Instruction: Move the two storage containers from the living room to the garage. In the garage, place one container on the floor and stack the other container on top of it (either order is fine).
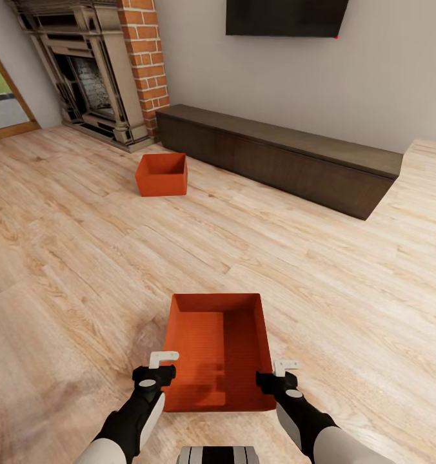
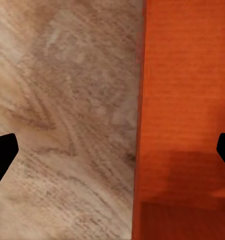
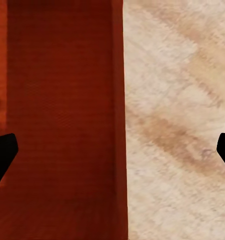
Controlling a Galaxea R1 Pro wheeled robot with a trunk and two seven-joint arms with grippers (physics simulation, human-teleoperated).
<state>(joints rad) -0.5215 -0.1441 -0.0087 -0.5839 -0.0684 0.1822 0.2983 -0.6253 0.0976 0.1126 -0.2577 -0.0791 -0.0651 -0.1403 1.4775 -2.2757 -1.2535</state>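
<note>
**Straddling the near container's side walls in the living room**

Looking down from the head camera, I have one storage container, the near container (image 1: 218, 351), on the light wood plank floor (image 1: 82, 270) directly in front of the robot, open side up. My left tool (image 1: 161, 366) sits at its left wall close to the near corner, and my right tool (image 1: 277, 374) sits at its right wall, likewise close to the near corner. In the left wrist view the left tool's dark fingertips (image 2: 2, 152) are spread wide, one over bare planks and the other over the orange interior, with the thin wall between them. The right wrist view shows the same for the right tool: wide apart, straddling the wall, nothing clamped. The far container (image 1: 161, 174) rests well apart on the floor, near the brick chimney (image 1: 144, 61) and just in front of the long dark bench (image 1: 282, 158).
</note>
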